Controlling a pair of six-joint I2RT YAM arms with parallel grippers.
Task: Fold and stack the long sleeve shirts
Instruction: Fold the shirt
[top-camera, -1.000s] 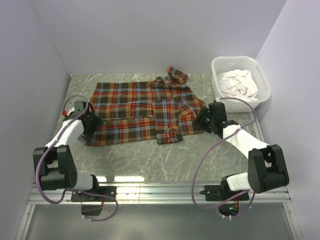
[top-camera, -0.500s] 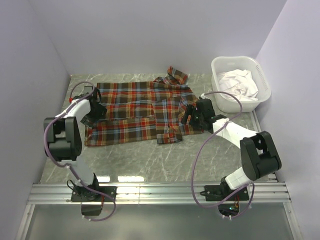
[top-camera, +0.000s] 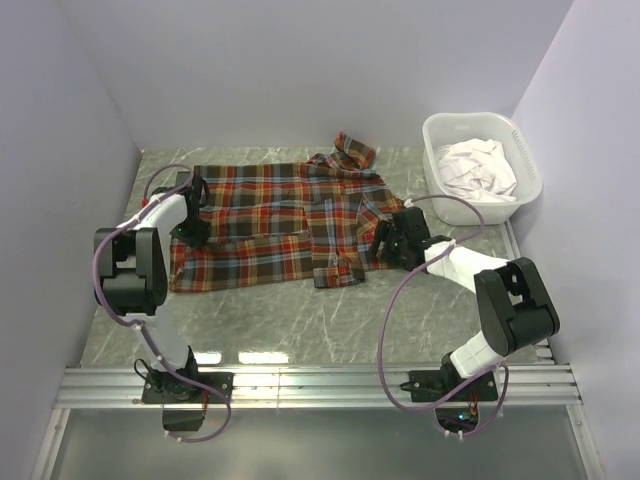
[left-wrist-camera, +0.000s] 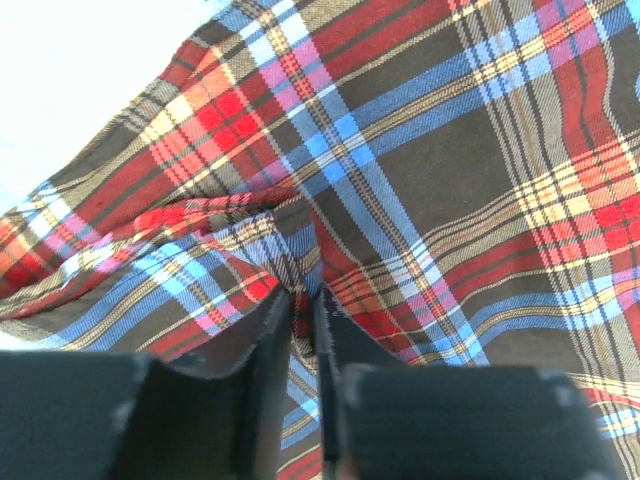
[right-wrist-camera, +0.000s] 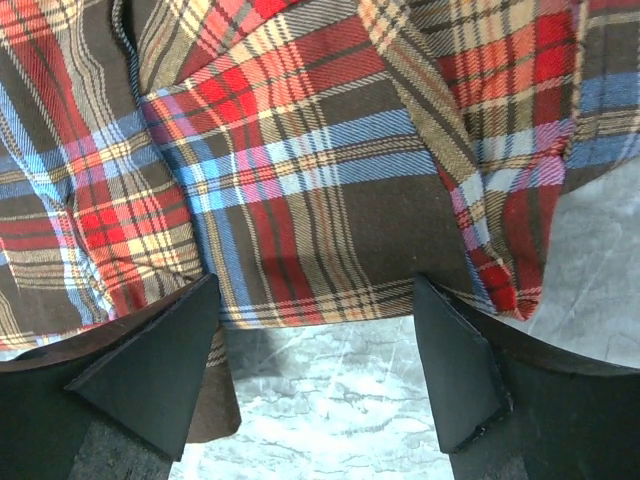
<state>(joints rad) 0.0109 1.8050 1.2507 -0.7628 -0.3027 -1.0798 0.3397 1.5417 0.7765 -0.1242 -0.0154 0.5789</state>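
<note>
On the table (top-camera: 300, 315), the left tool (left-wrist-camera: 303, 300) pinches the plaid shirt (left-wrist-camera: 450, 160).

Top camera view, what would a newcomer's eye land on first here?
A bright plaid shirt spread across the marbled table. The left end effector pinches a fold at its left side, and the right end effector stands open at its right edge. A white basket of pale cloth sits far right.
</note>
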